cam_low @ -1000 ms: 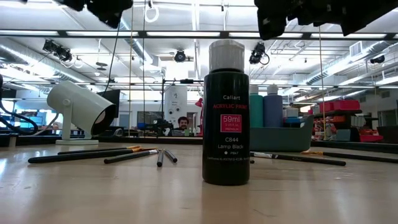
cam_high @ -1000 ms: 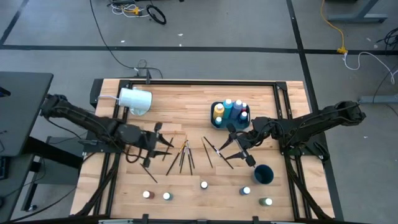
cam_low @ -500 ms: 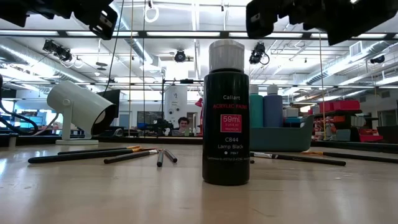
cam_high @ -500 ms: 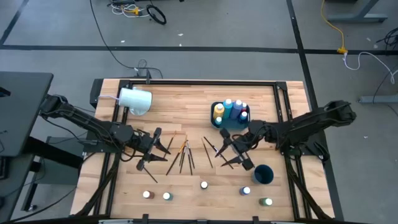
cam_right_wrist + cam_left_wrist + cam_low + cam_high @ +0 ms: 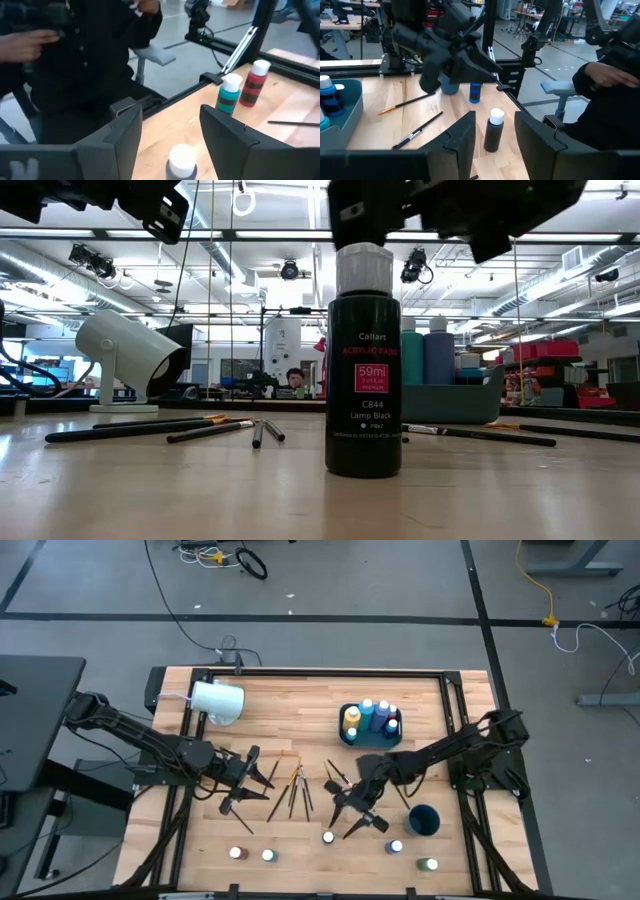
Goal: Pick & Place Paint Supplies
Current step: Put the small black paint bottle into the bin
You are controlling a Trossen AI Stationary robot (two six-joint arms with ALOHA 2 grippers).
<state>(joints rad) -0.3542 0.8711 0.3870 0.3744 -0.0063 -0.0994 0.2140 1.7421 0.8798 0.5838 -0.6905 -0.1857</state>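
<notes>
Clearly the risk now sits with the black paint bottle (image 5: 328, 837), which stands upright and alone at about six o'clock on the desk (image 5: 300, 710), a tall narrow thing with a pale cap. The right fingers (image 5: 348, 819) hang just above and beside that cap, spread wide with nothing between them; in the right wrist view the cap shows centred between the two fingers. If they come down a little off line, one finger would likely strike the cap and tip the bottle over, and it could then roll toward the near edge. Closing too high, on the cap alone, might let the bottle swing or slip when lifted.

A second hazard is the brushes (image 5: 292, 790), lying loose near the middle of the desk; one of them (image 5: 338, 780) lies close by the right arm, which is stretched far in from three o'clock and low, so a careless sweep could scatter them.

The left fingers (image 5: 252, 790) wait at about nine o'clock, beside the brushes, parted and holding nothing. The teal tray (image 5: 346, 737), at about one o'clock, already carries several bottles. Other small bottles (image 5: 268, 856) stand along the near edge, with two more at five o'clock (image 5: 428, 865). A dark blue cup (image 5: 424, 821) sits close to the right arm and could be knocked on the way back to the tray.
</notes>
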